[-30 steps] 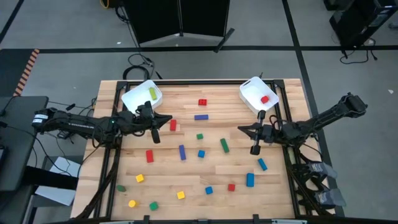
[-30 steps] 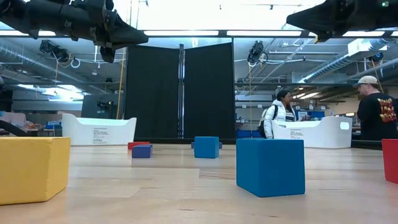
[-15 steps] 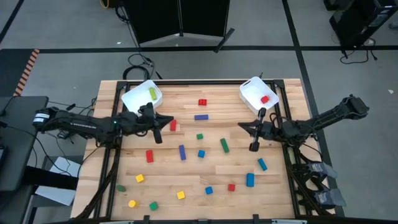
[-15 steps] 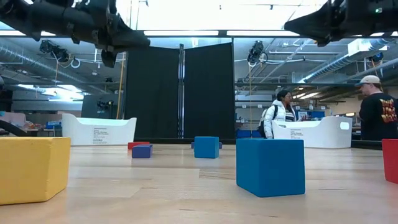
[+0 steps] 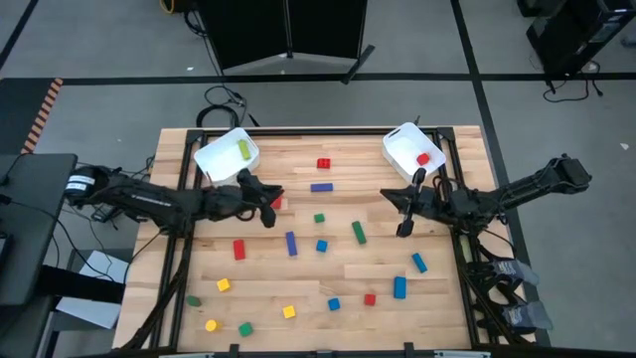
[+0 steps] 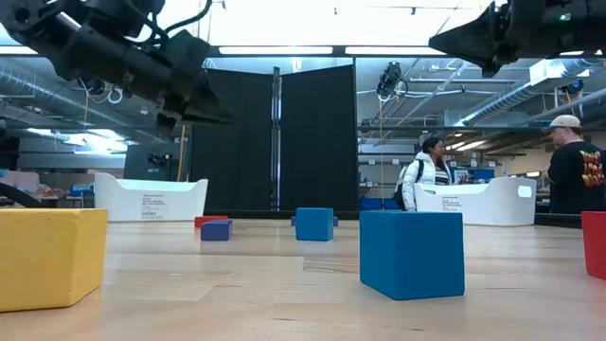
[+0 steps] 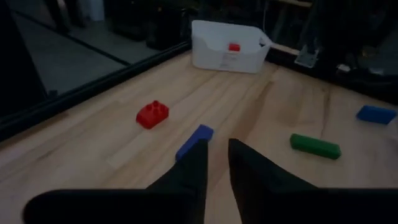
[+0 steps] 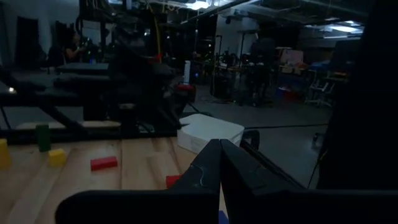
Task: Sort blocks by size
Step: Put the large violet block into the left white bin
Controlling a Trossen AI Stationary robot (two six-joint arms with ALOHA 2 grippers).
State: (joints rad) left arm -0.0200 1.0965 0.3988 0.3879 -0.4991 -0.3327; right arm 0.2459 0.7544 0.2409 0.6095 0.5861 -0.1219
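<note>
Blocks: small solid pieces in red, blue, green and yellow, scattered over my wooden table (image 5: pixel 397 254). Some are cubes, some longer bars.
- Red studded block (image 5: pixel 324 164) near the far edge, between my two white bins; a blue bar (image 5: pixel 321 186) just in front of it.
- Green cube (image 5: pixel 319 218), blue bar (image 5: pixel 291 243), blue cube (image 5: pixel 322 246), green bar (image 5: pixel 358 232) and red bar (image 5: pixel 238 249) around the table's middle.
- Blue pieces (image 5: pixel 418 263) and (image 5: pixel 399 287) toward the right side.
- Near row: yellow cubes (image 5: pixel 224 284), (image 5: pixel 288 311), (image 5: pixel 211 324); green ones (image 5: pixel 244 328), (image 5: pixel 193 299); a blue cube (image 5: pixel 334 303); a red cube (image 5: pixel 370 298).
- Left bin (image 5: pixel 214 157) holds a yellow-green bar (image 5: pixel 244 149); right bin (image 5: pixel 400 157) holds a red block (image 5: pixel 423 159).

Arms: my left arm reaches low across the table from the left, its left gripper (image 5: pixel 266 202) over a red block (image 5: pixel 276 203) just in front of the left bin. The fingers stand narrowly apart with nothing between them. My right arm comes in from the right, folded at the elbow, with the right gripper (image 5: pixel 402 225) in front of the right bin, fingers closed together and empty.

Views: the left wrist view shows the slim gap between my fingers (image 7: pixel 186 171) and the studs on the red block. The low view shows both arms raised above the table, a blue cube (image 6: pixel 412 254) large in front, and two people (image 6: pixel 425 173) in the room behind.
</note>
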